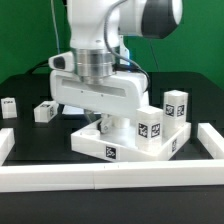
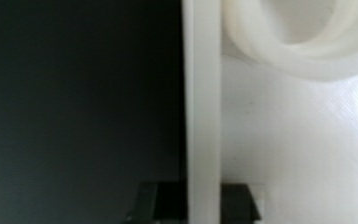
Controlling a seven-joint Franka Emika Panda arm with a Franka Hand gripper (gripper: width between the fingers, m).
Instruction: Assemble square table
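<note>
Down at the gripper [image 2: 197, 204]: clenched on the thin raised rim [image 2: 197, 100] of the square top [image 1: 92, 140]. Two dark fingers [image 2: 158, 203], one on each side of that rim, pressed right against it with no gap to see. On one side of the rim, the white floor of the top. On the other side, only dark. Further along from the gripper on the white side, a round white shape [image 2: 300, 40], too blurry to name.

Right under the gripper, the square top, flat on the black tabletop [image 1: 30, 135]. Just above the gripper, the big white hand [image 1: 95, 95] of the arm.

Just beside the gripper, toward the exterior view's right, a nearer standing leg [image 1: 150, 126], upright on the top. A bit further from the gripper the same way, a farther standing leg [image 1: 177, 106], upright too. Cannot tell if screwed in.

Well away from the gripper, toward the exterior view's left, two more legs loose on the tabletop: a closer loose leg [image 1: 43, 111], then a last loose leg [image 1: 8, 107] by the picture's edge. Both apart from the top and from each other.

In front of the gripper, nearer the camera, a long white border wall [image 1: 110, 178], close to the top's front side.
</note>
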